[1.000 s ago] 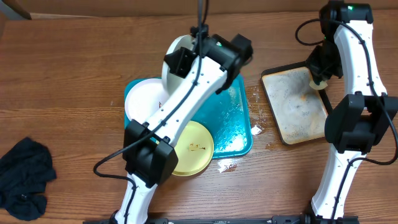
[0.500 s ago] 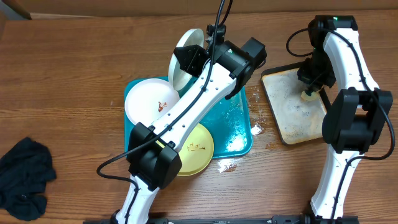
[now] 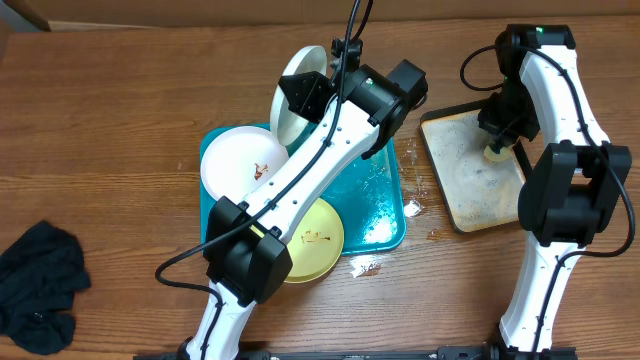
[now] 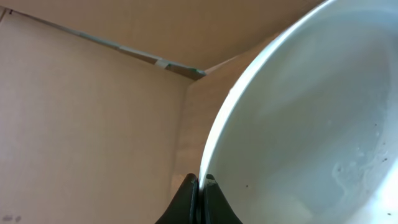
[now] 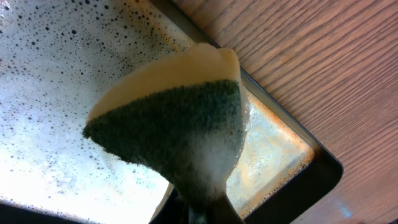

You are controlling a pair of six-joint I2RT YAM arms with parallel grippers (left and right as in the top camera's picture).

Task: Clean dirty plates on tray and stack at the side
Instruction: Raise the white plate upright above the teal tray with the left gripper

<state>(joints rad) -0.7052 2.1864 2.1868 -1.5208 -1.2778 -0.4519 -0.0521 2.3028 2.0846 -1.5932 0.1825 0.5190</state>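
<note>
My left gripper (image 4: 201, 180) is shut on the rim of a white plate (image 3: 297, 92), which it holds tilted on edge above the far end of the turquoise tray (image 3: 390, 205); the plate fills the right part of the left wrist view (image 4: 311, 124). A second white plate (image 3: 238, 165) with a small smear and a pale yellow-green plate (image 3: 315, 238) with a dark smear lie on the tray. My right gripper (image 5: 202, 211) is shut on a green and yellow sponge (image 5: 180, 118), held just above the black-rimmed soapy tray (image 3: 480, 175).
A dark cloth (image 3: 38, 285) lies at the front left of the wooden table. Small wet scraps (image 3: 412, 209) lie between the two trays. A cardboard wall stands behind the table.
In the first half second my left arm carried the tilted white plate a little to the right and farther back, and my right gripper moved the sponge over the soapy tray. Since then nothing has moved.
</note>
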